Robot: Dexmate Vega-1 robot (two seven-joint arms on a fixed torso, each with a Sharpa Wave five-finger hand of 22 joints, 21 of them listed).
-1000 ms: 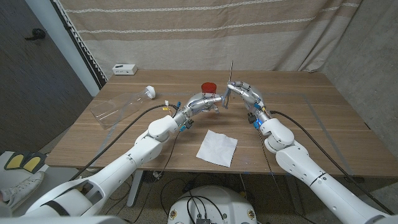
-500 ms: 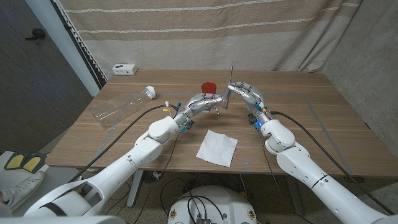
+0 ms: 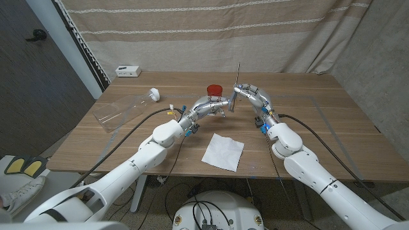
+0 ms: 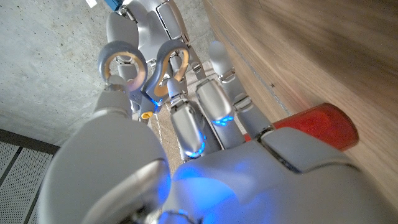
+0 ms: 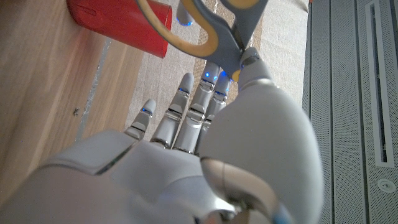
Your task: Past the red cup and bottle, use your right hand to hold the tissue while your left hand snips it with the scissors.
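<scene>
Scissors (image 3: 234, 89) being passed upright beside the red cup (image 3: 215, 89), right hand (image 3: 250, 92) pinching them, left hand (image 3: 211, 106) reaching loosely; tissue (image 3: 223, 151) lying nearer on tabletop; left fingers should seat in loops first.

A wooden table (image 3: 332, 121) stands before a striped beige curtain (image 3: 192, 32). A small white box (image 3: 128, 71) sits at the table's far left corner. A dark panel (image 3: 38, 83) stands left of the table, and a shoe (image 3: 19, 185) lies on the floor below.
</scene>
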